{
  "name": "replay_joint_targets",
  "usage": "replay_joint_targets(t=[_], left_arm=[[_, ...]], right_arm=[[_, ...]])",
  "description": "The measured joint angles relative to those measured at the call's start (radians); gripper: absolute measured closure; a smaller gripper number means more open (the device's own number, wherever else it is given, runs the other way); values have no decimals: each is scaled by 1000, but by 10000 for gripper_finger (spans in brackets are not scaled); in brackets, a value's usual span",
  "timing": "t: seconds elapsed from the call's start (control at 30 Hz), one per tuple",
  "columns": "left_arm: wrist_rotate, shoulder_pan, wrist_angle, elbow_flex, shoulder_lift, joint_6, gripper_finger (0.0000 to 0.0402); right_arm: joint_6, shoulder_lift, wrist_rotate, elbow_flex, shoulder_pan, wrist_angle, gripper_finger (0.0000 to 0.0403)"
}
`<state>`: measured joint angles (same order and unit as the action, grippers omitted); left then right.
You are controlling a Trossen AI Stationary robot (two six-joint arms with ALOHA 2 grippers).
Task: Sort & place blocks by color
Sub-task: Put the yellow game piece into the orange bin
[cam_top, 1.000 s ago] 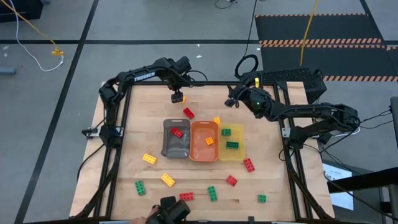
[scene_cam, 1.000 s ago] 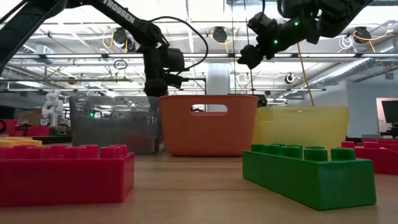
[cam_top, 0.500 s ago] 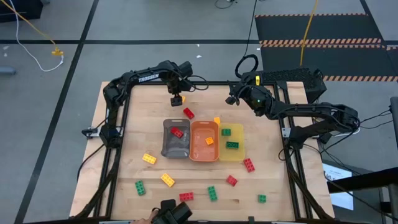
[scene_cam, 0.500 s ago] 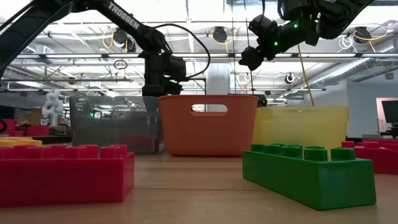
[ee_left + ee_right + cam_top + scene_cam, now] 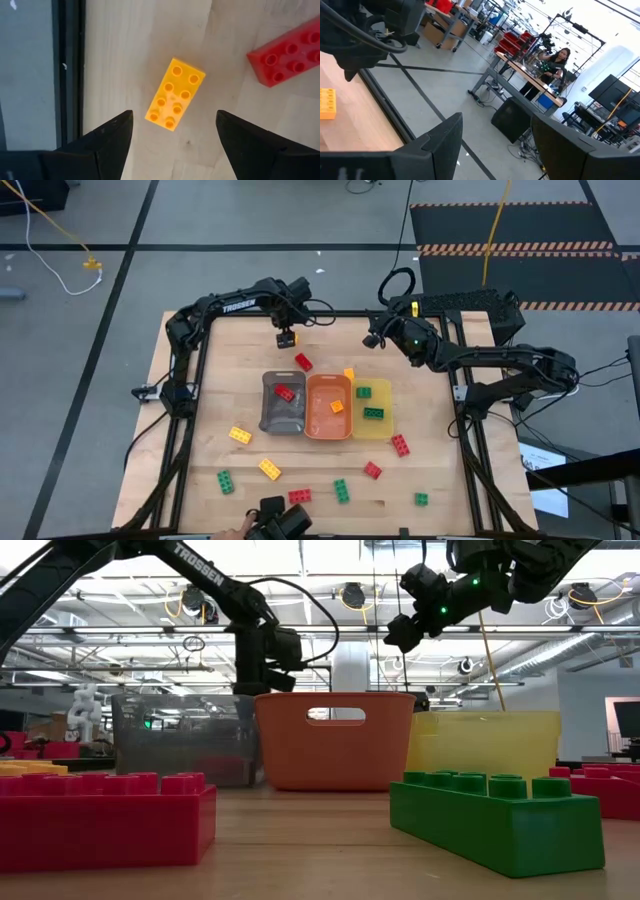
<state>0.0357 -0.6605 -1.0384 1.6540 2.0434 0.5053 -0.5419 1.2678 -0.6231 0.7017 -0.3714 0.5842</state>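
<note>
High view: left gripper wide open, empty, right above a yellow block, red block just beside; four blocks in trays, about a dozen loose; right gripper idle, open.

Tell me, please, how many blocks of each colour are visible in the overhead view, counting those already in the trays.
Red blocks: 5
Yellow or orange blocks: 5
Green blocks: 5
Total: 15
</note>
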Motion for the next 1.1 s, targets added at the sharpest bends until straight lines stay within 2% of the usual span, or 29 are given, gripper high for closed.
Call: replay_joint_targets(t=[0.5, 0.67, 0.77, 0.93, 1.1], left_arm=[[2, 5, 62, -81, 0, -86, 115], [4, 17, 164, -134, 0, -135, 115], [44, 25, 219, -152, 0, -139, 115], [51, 27, 198, -154, 0, -124, 115], [6, 27, 180, -154, 0, -111, 115]], right_arm=[[-1, 0, 0, 0, 0, -5, 177], [-1, 0, 0, 0, 0, -5, 177], [0, 0, 0, 0, 0, -8, 177], [4, 0, 0, 0, 0, -32, 177], [3, 0, 0, 0, 0, -35, 177]])
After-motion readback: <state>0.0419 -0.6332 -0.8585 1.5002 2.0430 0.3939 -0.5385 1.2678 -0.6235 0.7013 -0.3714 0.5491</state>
